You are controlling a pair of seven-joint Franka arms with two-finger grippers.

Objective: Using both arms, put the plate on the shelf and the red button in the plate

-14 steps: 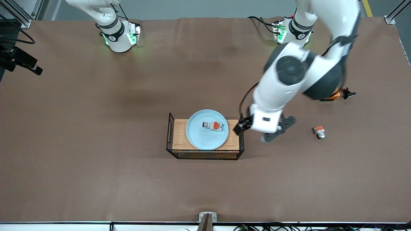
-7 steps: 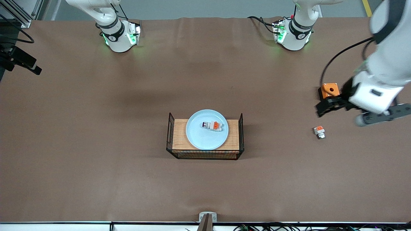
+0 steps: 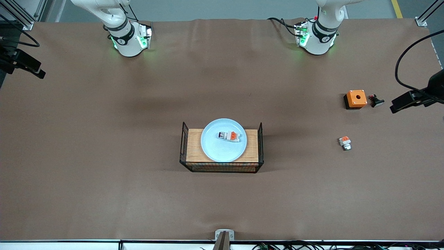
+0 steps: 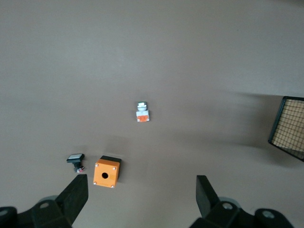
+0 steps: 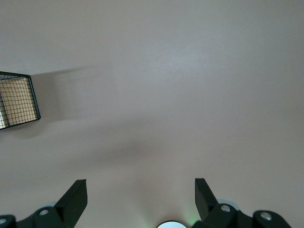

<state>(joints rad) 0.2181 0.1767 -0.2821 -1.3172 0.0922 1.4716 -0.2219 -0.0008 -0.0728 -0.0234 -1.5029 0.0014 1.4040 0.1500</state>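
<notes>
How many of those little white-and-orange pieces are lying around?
2. The red button lies on the plate atop the basket; a shorter white-and-orange block sits on the table toward the left arm's end.

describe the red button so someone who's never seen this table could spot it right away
Find the wooden-topped wire basket in the middle of the table; a pale blue plate sits on it. The red button lies on that plate: a small white piece with an orange-red patch and a dark cap, unlike the shorter white-and-orange block lying on the bare table.
</notes>
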